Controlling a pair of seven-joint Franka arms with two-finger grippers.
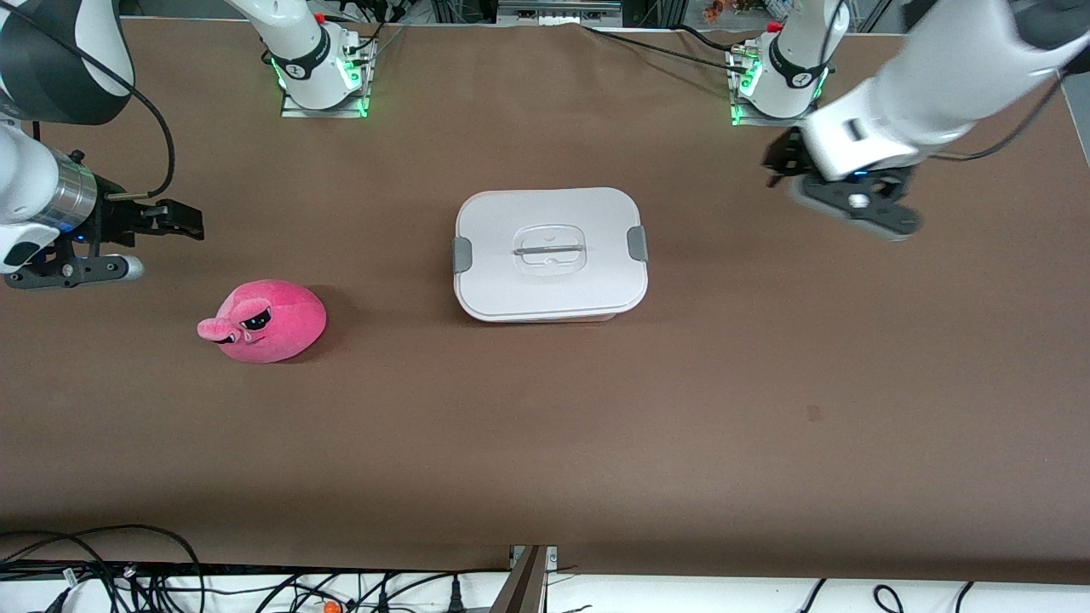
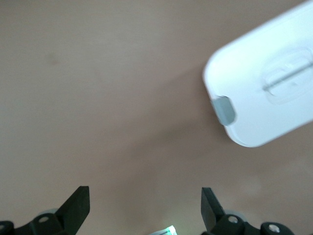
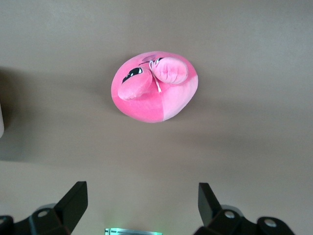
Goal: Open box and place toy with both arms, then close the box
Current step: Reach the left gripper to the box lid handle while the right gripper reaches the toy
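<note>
1. The box (image 1: 550,254) sits mid-table, its white lid (image 1: 553,221) on, with 2 grey clips (image 1: 461,254) at its ends.
2. The toy (image 1: 268,321) lies toward the right arm's end, well apart from the box and slightly nearer the front camera.
3. The left gripper (image 2: 145,208) hangs over bare table near the box, fingers spread, holding nothing.
4. The right gripper (image 3: 142,205) hangs near the toy, fingers spread, holding nothing.

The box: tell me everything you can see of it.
The box is a rounded-rectangular tub, its pinkish base barely showing under a smooth white plastic-looking lid. The lid is on, lying flat, with a grey clip at each short end and a recessed centre handle. It sits mid-table, slightly farther from the front camera than the toy, apart from it. Nothing touches it but the table.
</note>
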